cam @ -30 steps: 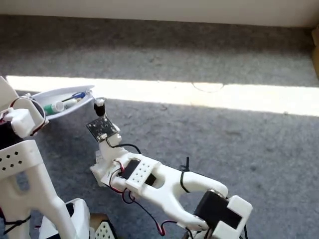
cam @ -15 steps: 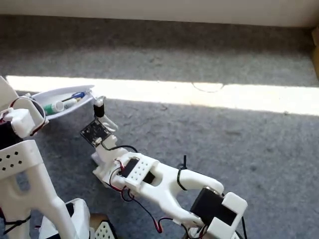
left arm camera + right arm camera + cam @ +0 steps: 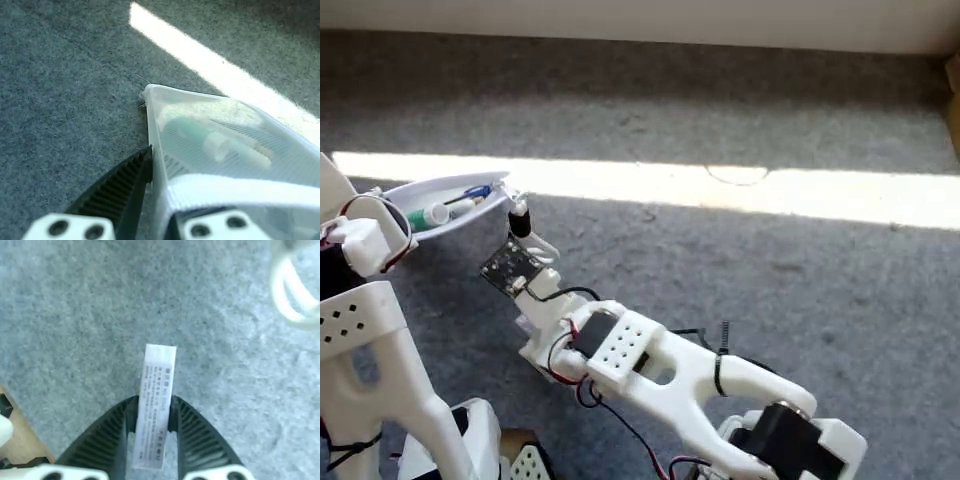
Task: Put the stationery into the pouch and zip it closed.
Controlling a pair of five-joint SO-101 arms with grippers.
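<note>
Green and white pens are stowed; the translucent white pouch is pinched by the left gripper, a white printed tag by the right gripper; zipping is judged undone.

pens inside pouch; label between right fingers, near pouch end

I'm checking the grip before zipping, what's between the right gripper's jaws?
A white printed tag, pinched between the right gripper's jaws over grey carpet; the right wrist view shows it.

White tag pinched in right gripper carries lines of fine print; too small to read; no other text legible
</note>
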